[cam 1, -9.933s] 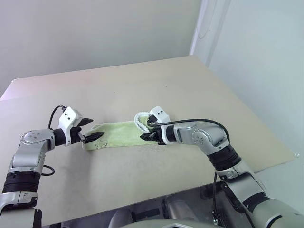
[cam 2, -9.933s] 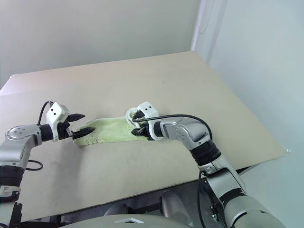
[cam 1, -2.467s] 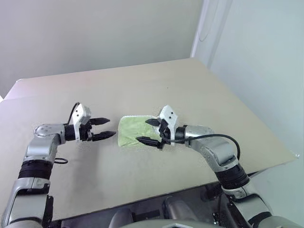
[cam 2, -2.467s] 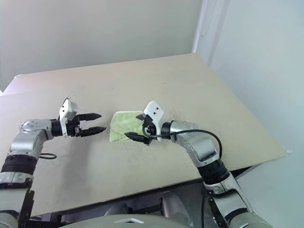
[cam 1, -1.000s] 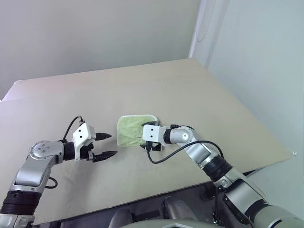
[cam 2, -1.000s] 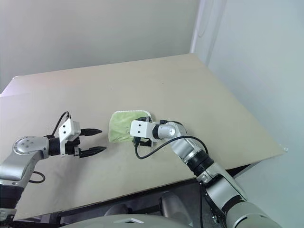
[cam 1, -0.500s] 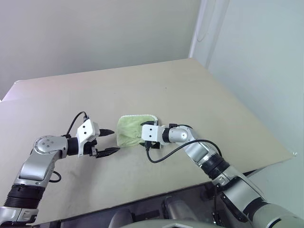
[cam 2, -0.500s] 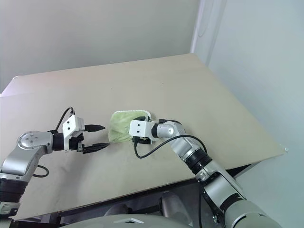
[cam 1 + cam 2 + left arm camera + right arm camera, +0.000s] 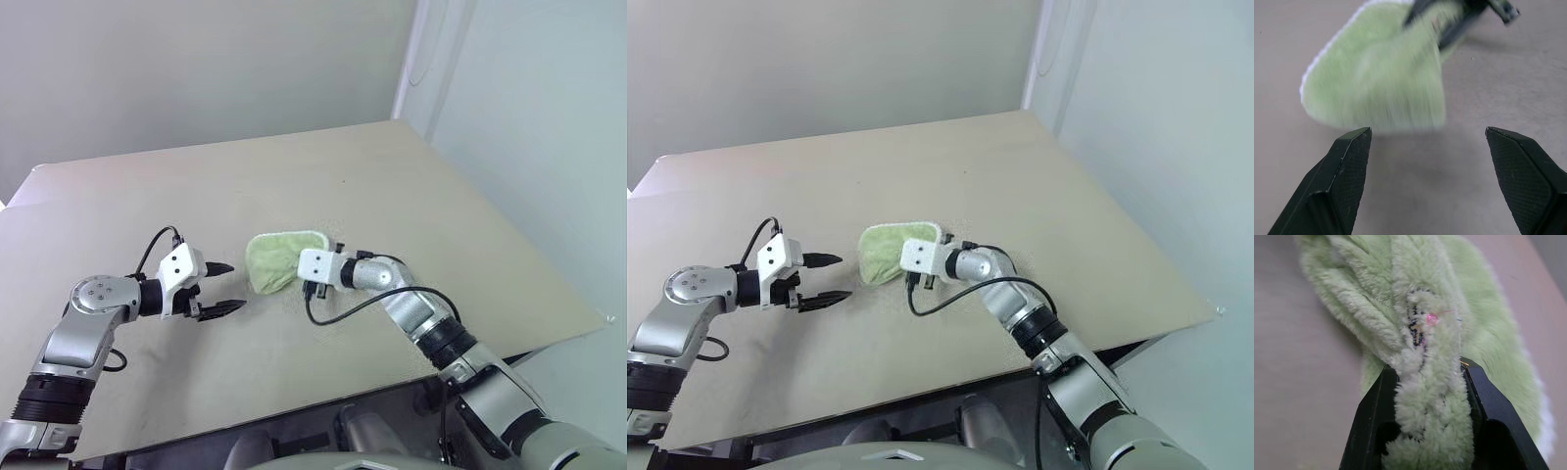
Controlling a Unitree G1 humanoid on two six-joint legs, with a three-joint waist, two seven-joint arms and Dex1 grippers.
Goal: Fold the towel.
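Towel (image 9: 274,258): pale lime-green terry, bunched into a folded wad near the middle of the beige table (image 9: 392,186). Whitish stitched edge visible along the far rim of the wad. Pinched at its right-hand side by the right gripper (image 9: 1426,382), black fingers (image 9: 1376,406) closed on a thick ridge of pile that fills the gap between them. Gripped side raised slightly off the tabletop, the rest draping down toward the left and resting on the surface. No containers anywhere on the table.

Left gripper (image 9: 217,287) to the left of the towel, near it but apart, low over the tabletop and pointing toward the cloth. Fingers (image 9: 1347,166) spread wide, nothing between them. From the left wrist view, near edge of the towel just beyond the fingertips, bare table in between.
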